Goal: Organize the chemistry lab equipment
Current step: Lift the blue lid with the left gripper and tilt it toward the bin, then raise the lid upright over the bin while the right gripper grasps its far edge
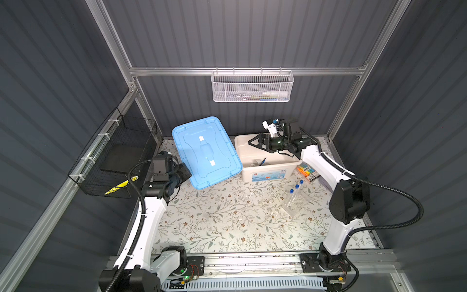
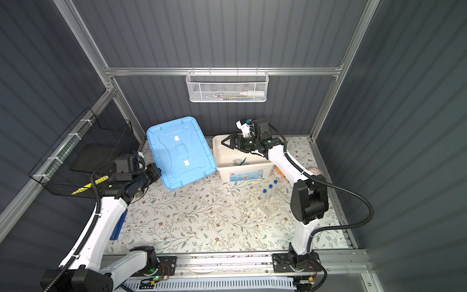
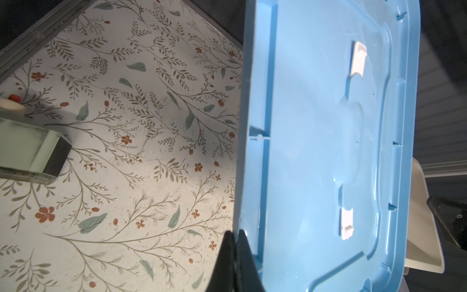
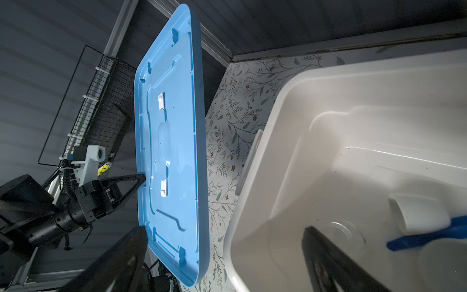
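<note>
My left gripper [image 3: 235, 233] is shut on the rim of the blue lid [image 1: 206, 151], which it holds tilted up off the table beside the white bin [image 1: 267, 174]. The right gripper [image 4: 225, 230] hangs open over the bin's left rim with nothing between its fingers; it also shows in a top view [image 1: 252, 144]. Inside the bin lie dark blue tweezers [image 4: 429, 235], a small white dish [image 4: 419, 215] and a clear glass piece [image 4: 348, 230]. Three blue-capped tubes [image 1: 297, 186] stand in the clear rack [image 1: 294, 202] on the table in front of the bin's right end.
A pack of coloured markers [image 1: 307, 172] lies right of the bin, partly under the right arm. A long blue object [image 2: 117, 227] sits beneath the left arm. A black wire basket [image 1: 113, 156] hangs on the left wall and a white mesh basket [image 1: 252, 87] on the back rail.
</note>
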Available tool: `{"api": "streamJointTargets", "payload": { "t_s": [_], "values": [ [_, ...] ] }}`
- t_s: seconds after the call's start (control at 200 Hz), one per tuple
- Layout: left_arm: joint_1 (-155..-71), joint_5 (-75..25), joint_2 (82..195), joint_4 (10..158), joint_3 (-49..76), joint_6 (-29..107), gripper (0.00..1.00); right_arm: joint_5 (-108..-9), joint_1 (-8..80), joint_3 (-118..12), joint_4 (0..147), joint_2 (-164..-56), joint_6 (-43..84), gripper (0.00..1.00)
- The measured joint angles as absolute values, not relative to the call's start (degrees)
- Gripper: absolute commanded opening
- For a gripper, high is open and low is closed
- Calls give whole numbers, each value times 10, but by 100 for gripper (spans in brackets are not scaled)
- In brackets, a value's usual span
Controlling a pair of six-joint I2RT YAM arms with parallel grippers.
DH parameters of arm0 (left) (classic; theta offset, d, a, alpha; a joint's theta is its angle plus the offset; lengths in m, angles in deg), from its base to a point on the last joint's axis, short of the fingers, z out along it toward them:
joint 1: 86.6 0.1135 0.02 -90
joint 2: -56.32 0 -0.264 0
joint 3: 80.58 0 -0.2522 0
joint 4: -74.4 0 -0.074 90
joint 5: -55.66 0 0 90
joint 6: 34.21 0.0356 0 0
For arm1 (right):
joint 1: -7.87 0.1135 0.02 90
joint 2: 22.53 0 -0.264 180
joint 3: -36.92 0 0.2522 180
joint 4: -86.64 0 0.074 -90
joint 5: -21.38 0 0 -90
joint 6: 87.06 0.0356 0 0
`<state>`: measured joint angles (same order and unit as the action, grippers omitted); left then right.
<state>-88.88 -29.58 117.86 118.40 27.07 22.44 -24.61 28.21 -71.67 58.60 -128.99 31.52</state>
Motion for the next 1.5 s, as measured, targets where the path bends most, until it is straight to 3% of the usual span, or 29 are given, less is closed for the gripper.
{"api": "streamJointTargets", "payload": {
  "t_s": [0.645,1.111,1.501],
  "values": [
    [-1015,-300,1288,1085,234,184,0,-207,278,-691,711,-1291,405,92],
    [-1043,-302,1322,1036,227,162,0,-207,255,-653,736,-1300,431,87],
    [-1073,-298,1374,1000,199,154,0,-193,238,-630,775,-1295,455,69]
  ]
}}
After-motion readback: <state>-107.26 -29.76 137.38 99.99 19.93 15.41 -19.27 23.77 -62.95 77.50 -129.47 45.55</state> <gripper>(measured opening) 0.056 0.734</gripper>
